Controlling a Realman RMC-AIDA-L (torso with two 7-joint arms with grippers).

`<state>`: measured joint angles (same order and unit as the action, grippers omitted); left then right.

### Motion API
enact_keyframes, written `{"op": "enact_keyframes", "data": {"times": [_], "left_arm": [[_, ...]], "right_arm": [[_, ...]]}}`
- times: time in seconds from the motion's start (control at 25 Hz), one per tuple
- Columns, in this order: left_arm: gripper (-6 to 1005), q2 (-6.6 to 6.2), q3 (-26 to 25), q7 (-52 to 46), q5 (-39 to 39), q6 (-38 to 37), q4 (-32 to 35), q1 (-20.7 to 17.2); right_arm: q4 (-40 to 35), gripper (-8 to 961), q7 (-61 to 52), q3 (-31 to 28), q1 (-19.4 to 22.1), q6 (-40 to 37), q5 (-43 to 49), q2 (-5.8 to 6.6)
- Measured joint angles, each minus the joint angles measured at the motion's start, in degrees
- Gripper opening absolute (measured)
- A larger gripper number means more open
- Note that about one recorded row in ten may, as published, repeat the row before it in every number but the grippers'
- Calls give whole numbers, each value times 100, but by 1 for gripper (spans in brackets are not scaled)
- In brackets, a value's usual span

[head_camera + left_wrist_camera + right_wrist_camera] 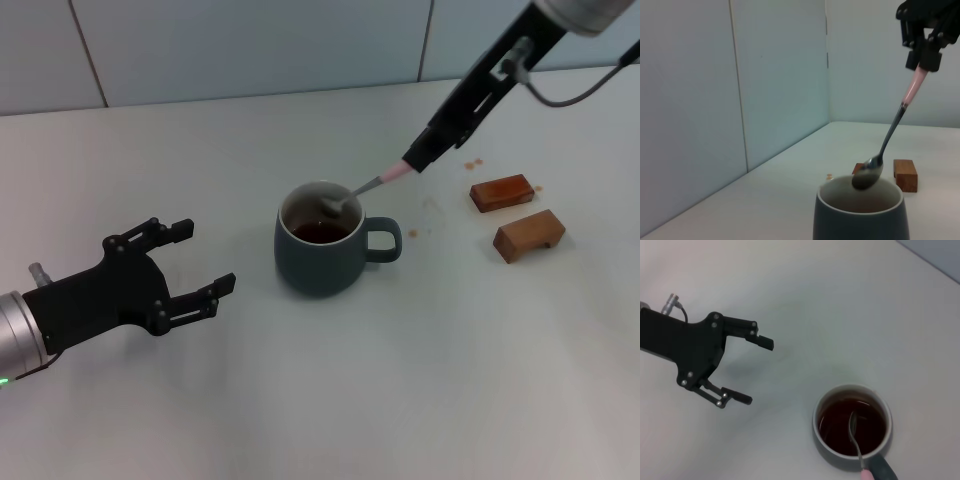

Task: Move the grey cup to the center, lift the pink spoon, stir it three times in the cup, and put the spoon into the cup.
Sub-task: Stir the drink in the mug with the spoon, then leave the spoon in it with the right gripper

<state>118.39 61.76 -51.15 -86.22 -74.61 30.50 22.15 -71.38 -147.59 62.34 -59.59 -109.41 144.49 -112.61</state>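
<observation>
**Spoon held over the mug, left arm idle**

Near the middle of the white tabletop [420,390] stands the grey cup [325,255], a squat dark blue-grey ceramic mug with an off-white inside, loop handle pointing toward the robot's right, dark brown liquid in it. Right gripper [415,160] comes in from the upper right, black fingers clamped on the pale pink end of the pink spoon [370,187], a slim spoon with pink handle and grey metal bowl. Spoon is tilted, handle up and to the right, metal bowl down at the cup's mouth; left wrist view shows the bowl [867,175] right at rim level above the liquid, can't tell if it touches the rim.

Left gripper [195,262] hangs just above the tabletop to the left of the cup, apart from it, fingers spread wide, holding nothing.

Two brown wooden blocks [502,192] lie to the right of the cup, beyond the handle, close together, well clear of both grippers. Small brown spots [472,163] mark the tabletop near them.
</observation>
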Motion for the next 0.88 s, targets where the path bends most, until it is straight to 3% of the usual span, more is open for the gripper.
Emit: {"op": "enact_keyframes", "data": {"times": [0.44, 0.88], "left_arm": [[850, 0, 3, 0, 0, -27, 0, -6], [851, 0, 63, 0, 0, -30, 0, -5]], "right_arm": [[1032, 180, 299, 115, -477, 495, 645, -249], [1844, 194, 431, 110, -820, 847, 896, -284]]}}
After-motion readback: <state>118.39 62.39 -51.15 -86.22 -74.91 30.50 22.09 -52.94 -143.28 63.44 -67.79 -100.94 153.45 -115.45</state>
